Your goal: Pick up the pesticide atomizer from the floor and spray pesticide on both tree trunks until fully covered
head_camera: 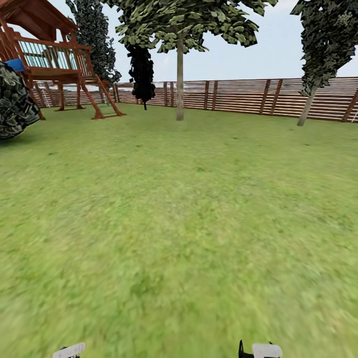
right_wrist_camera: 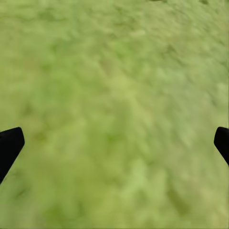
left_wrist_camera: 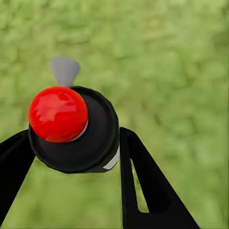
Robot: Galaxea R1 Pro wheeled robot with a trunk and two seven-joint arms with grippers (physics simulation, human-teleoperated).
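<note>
My left gripper [left_wrist_camera: 74, 136] is shut on the pesticide atomizer [left_wrist_camera: 98, 138], a black can with a red round cap [left_wrist_camera: 57, 113] and a grey nozzle [left_wrist_camera: 64, 70], held above the grass. Over bare lawn, my right gripper [right_wrist_camera: 114, 143] stands open with nothing between its fingers. Two trees rise far ahead by the fence. One has an upright pale trunk [head_camera: 179, 82] at centre, the other a leaning trunk [head_camera: 308, 105] at the right. White parts of my left arm [head_camera: 69, 350] and right arm [head_camera: 262, 350] peek in at the near edge of the head view.
A wide grass floor [head_camera: 179, 223] stretches to a reddish-brown slat fence [head_camera: 238, 95]. At the far left stand a wooden play tower [head_camera: 54, 62] and a round dark bush [head_camera: 15, 102]. A near-black conifer [head_camera: 142, 69] grows left of the upright tree.
</note>
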